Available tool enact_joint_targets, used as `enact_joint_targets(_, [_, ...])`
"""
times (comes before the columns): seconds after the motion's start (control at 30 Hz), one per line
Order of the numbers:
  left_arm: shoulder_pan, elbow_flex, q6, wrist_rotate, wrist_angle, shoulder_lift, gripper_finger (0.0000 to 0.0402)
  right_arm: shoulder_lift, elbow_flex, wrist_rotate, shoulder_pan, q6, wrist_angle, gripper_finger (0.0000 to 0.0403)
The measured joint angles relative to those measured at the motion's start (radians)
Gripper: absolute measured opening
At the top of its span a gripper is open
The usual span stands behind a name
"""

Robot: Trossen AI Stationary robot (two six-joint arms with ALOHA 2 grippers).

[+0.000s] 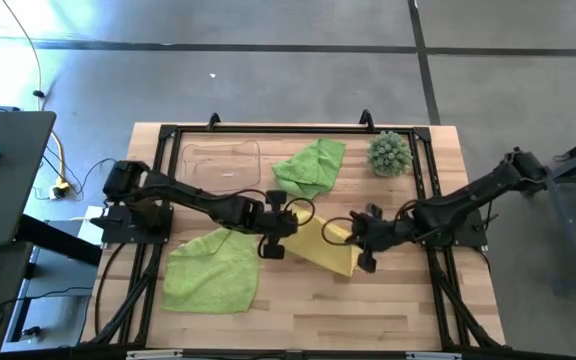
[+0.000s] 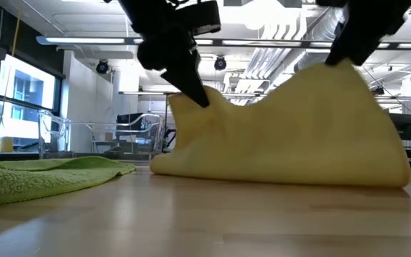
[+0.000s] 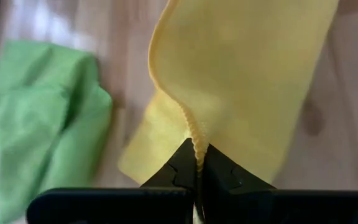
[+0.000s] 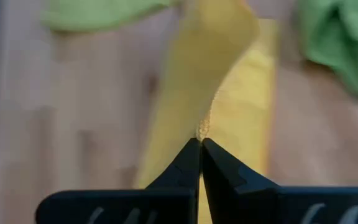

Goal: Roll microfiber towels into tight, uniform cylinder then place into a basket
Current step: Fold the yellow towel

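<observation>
The yellow towel lies mid-table between my two grippers, pulled up into two peaks with its lower part on the wood. My left gripper is shut on its left peak and my right gripper is shut on its higher right peak. One lime green towel lies spread flat at the near left. A second one lies crumpled at the far middle. The clear basket stands at the far left. My left gripper pinches a hemmed edge of the yellow towel between its two fingertips, slanting down from the table's left. The cloth rises to the fingers in a ridge and falls away onto the table. My right gripper pinches another edge of the yellow towel between its two fingertips, slanting down from the table's right. This end is lifted higher than the left one. The cloth hangs from it down to the table.
A spiky green ball plant stands at the far right. A black frame borders the table's far and side edges. Bare wood lies along the near edge.
</observation>
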Motion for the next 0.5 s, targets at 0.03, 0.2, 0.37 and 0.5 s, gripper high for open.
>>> enact_joint_targets(0.03, [-0.008,0.0,-0.02,0.014,-0.015,-0.009,0.0001,0.003,0.0,-0.005,0.02,0.02,0.02,0.0])
enact_joint_targets(0.2, [-0.059,0.0,-0.131,0.147,-0.065,-0.023,0.0001,0.057,0.0,-0.003,0.132,0.127,0.119,0.0])
enact_joint_targets(0.37, [-0.115,0.001,-0.18,0.322,-0.062,0.0,0.0001,0.176,0.0,-0.002,0.223,0.175,0.227,0.0])
enact_joint_targets(0.5, [-0.144,0.0,-0.1,0.269,-0.057,0.027,0.0001,0.285,0.0,-0.002,0.243,0.178,0.273,0.0])
